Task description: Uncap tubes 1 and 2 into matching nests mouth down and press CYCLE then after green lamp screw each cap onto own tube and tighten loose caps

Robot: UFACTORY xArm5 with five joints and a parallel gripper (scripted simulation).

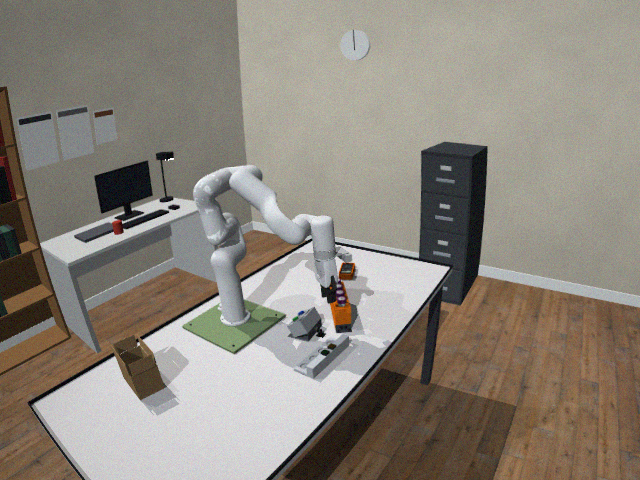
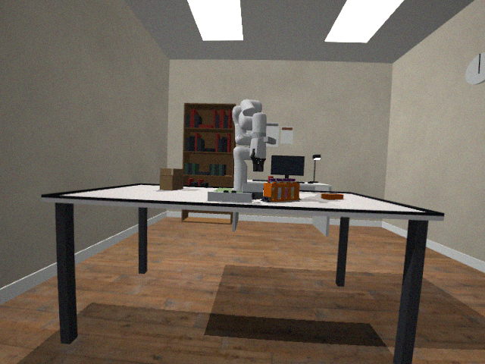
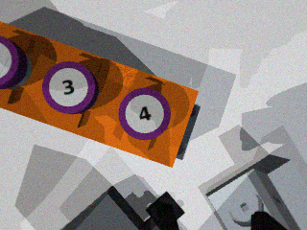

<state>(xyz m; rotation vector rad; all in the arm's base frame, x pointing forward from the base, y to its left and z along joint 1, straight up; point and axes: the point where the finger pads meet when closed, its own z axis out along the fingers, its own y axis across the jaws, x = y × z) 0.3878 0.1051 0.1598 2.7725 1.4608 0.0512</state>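
The orange decapping station (image 1: 341,310) stands on the white table, and it also shows in the exterior view (image 2: 280,190). In the wrist view the station (image 3: 106,105) lies below me with purple-rimmed cap 3 (image 3: 68,87) and cap 4 (image 3: 144,114) on their tubes. A third cap (image 3: 5,59) is cut off at the left edge. My gripper (image 1: 329,294) hangs above the station's far end, clear of the caps. Its dark fingertips stand apart at the bottom of the wrist view with nothing between them. The grey cap tray (image 1: 321,356) lies nearer the table's front edge.
The grey key housing (image 1: 305,322) sits between the arm's green base plate (image 1: 233,322) and the station. A small orange box (image 1: 346,270) lies beyond the station. A cardboard box (image 1: 138,365) stands at the table's left.
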